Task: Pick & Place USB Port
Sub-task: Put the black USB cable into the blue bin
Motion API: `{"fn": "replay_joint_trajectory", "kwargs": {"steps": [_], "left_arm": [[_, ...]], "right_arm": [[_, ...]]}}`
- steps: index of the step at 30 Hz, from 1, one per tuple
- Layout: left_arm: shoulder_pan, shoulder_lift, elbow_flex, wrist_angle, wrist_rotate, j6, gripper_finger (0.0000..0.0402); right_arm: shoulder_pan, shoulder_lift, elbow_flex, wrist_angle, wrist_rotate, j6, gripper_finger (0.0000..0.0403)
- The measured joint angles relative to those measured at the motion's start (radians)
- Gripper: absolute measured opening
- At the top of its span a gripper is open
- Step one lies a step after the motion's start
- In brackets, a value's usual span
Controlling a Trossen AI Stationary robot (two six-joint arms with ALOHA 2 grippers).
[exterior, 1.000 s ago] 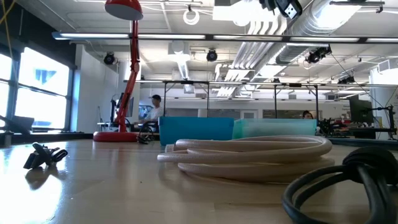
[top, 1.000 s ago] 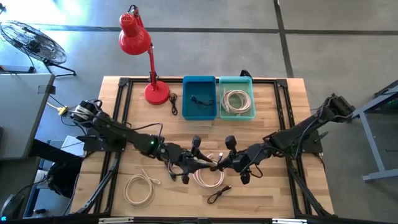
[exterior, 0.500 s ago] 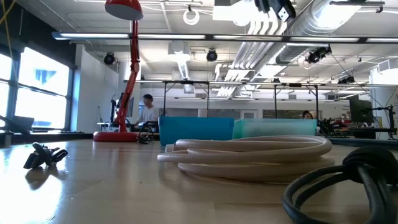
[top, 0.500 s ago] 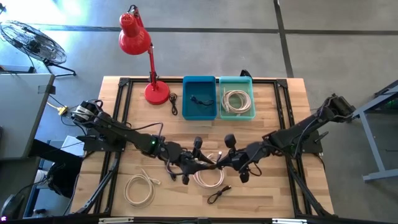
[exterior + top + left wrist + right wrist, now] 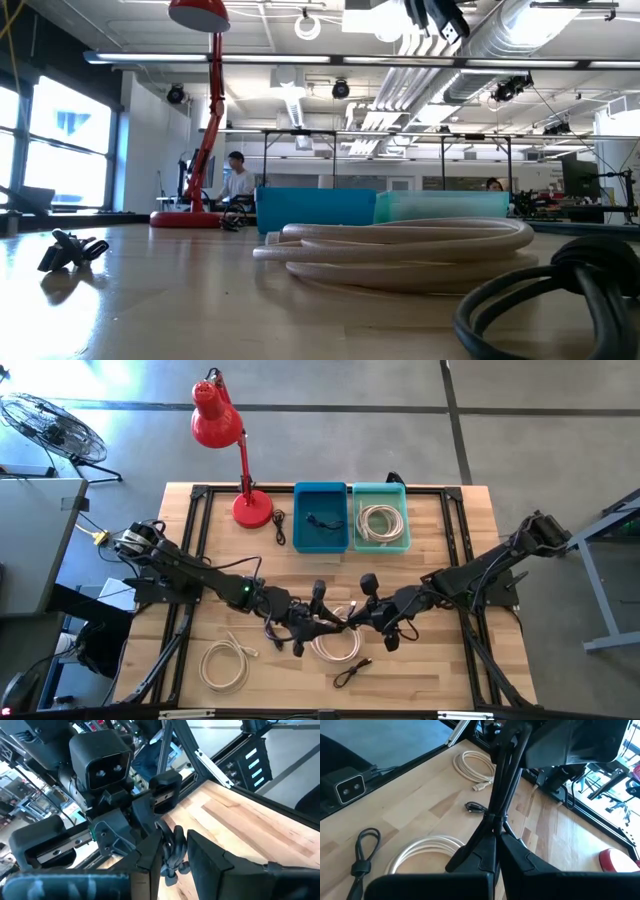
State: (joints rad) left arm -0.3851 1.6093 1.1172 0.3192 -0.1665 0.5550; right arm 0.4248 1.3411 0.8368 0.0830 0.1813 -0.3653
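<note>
No readable writing or brand marks are seen in any view.

High view: both grippers are met over the wooden table (image 5: 450, 540), in front of the blue bin (image 5: 321, 517). A black cable (image 5: 501, 785) is shared between them. The left gripper (image 5: 322, 626) is partly open around it; the right gripper (image 5: 358, 620) is fully closed on it.

Right wrist view only: the thin black cable is seen pinched at the right fingertips (image 5: 490, 827), running up to the left gripper (image 5: 520, 735). A white coil (image 5: 422, 852) lies on the table beneath, a second white coil (image 5: 475, 765) further off, a looped black cable (image 5: 362, 852) beside.

Left wrist view only: the cable's bunched part (image 5: 172, 851) is seen between the left fingers (image 5: 202, 857), with the right gripper (image 5: 145, 817) facing it.

Low view: a USB plug (image 5: 452, 26) is seen hanging high above the white coil (image 5: 400, 250). A person (image 5: 236, 180) is seated in the room behind the red lamp (image 5: 215, 23).

Versus a second ago: the right gripper has been shifted slightly towards the blue bin's side; the plug is tilted differently in the low view; the person has moved left. The teal bin (image 5: 381, 517) with its white cable is unchanged.
</note>
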Motion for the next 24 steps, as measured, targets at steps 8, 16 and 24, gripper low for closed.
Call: {"fn": "replay_joint_trajectory", "kwargs": {"steps": [8, 16, 24], "left_arm": [[0.0, 0.0, 0.0, -0.003, -0.014, 0.078, 0.0015], [-0.001, -0.003, 0.0, -0.05, -0.082, 0.096, 0.0009], [-0.002, -0.003, 0.001, -0.112, -0.151, 0.096, 0.0009]], "right_arm": [[0.0, 0.0, 0.0, 0.0, -0.009, 0.006, 0.0], [0.001, 0.001, -0.002, -0.008, 0.101, 0.154, 0.0043], [0.0, 0.001, -0.002, -0.02, 0.203, 0.207, 0.0151]]}}
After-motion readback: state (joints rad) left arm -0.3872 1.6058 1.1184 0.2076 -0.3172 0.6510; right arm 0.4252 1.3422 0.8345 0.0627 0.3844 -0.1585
